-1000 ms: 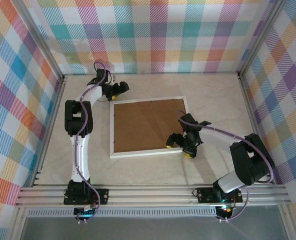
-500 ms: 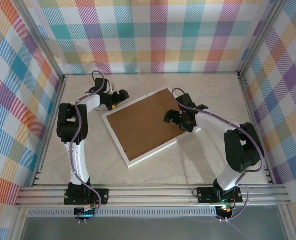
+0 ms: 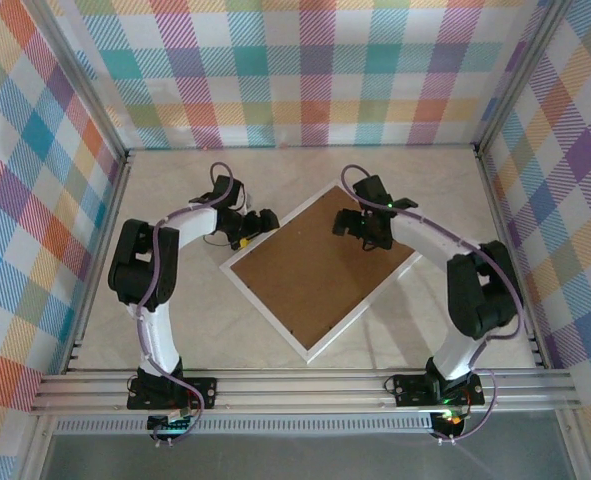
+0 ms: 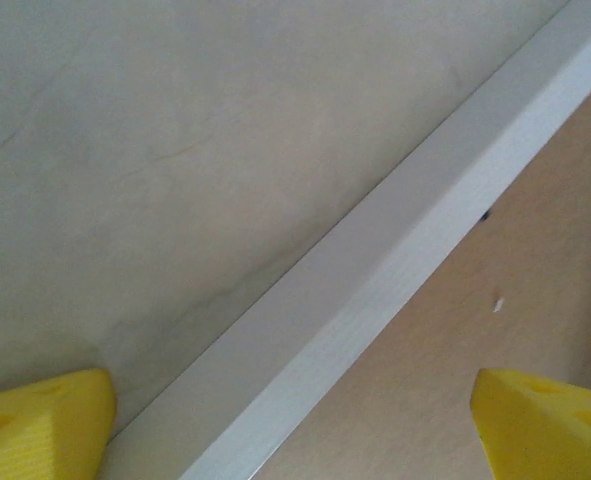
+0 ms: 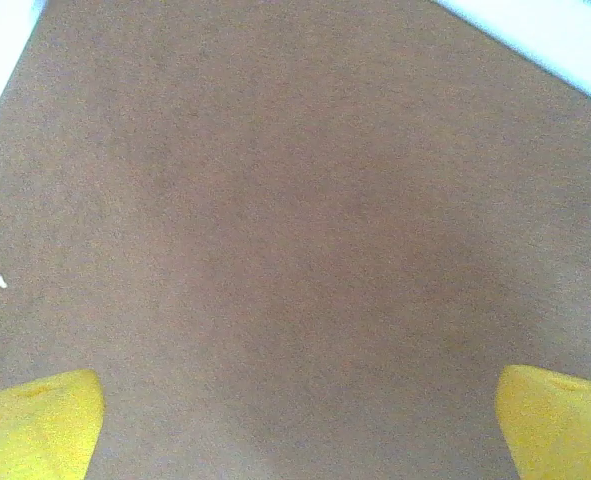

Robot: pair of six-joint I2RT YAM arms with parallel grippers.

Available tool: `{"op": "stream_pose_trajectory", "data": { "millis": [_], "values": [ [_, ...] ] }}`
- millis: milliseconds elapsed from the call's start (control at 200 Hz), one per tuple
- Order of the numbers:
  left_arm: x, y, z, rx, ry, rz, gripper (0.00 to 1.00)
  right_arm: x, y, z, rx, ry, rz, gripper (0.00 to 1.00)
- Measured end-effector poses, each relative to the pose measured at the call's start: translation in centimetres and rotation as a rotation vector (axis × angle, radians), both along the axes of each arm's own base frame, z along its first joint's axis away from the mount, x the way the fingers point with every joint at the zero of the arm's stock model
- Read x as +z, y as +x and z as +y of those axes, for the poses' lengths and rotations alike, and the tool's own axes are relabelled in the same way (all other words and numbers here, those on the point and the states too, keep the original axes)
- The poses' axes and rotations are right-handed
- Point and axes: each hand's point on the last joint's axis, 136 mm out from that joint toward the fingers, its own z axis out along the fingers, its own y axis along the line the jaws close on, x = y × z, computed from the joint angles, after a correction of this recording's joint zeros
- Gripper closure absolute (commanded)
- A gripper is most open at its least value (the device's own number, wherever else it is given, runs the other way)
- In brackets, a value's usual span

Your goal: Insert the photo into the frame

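Beige table [image 3: 200,320], frame [image 3: 320,270] face-down.

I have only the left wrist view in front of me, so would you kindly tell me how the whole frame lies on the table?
Observer: The large rectangular white-bordered frame lies flat with its brown back facing up. It is turned diamond-wise, with one corner pointing at the near edge of the table.
Operator: Thank you. Where is the right hand in relation to it?
Observer: The right hand, jaws open, is over the frame's brown back, close to its far corner.
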Motion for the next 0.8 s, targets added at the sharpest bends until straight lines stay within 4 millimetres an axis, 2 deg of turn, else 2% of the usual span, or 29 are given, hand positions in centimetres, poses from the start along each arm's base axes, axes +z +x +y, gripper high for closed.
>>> {"op": "stream_pose_trajectory", "data": {
  "millis": [90,220,315,390,525,660,800],
  "values": [
    [-0.2,-0.1,1.3,0.016,0.055,0.001,0.07,0.0,-2.9,-1.8,-0.012,-0.029,0.022,0.01],
    [-0.4,-0.1,2.3,0.026,0.092,0.002,0.08,-2.0,-8.1,-4.0,-0.043,-0.038,0.112,0.01],
    [-0.5,-0.1,2.4,0.019,0.098,-0.002,0.07,-3.9,-11.4,-4.4,-0.071,0.008,0.189,0.01],
    [-0.5,-0.1,2.4,0.013,0.101,-0.004,0.08,-5.1,-13.0,-4.2,-0.092,0.059,0.227,0.01],
    [-0.5,-0.4,2.3,0.003,0.099,-0.01,0.08,-6.1,-13.8,-2.7,-0.106,0.15,0.251,0.01],
    [-0.5,-0.5,2.3,0.001,0.09,-0.024,0.08,-6.3,-12.5,-1.1,-0.113,0.217,0.239,0.01],
    [-0.3,-1.0,1.9,-0.001,0.063,-0.036,0.08,-6.5,-11.6,-0.8,-0.125,0.209,0.267,0.01]
  ]
}}
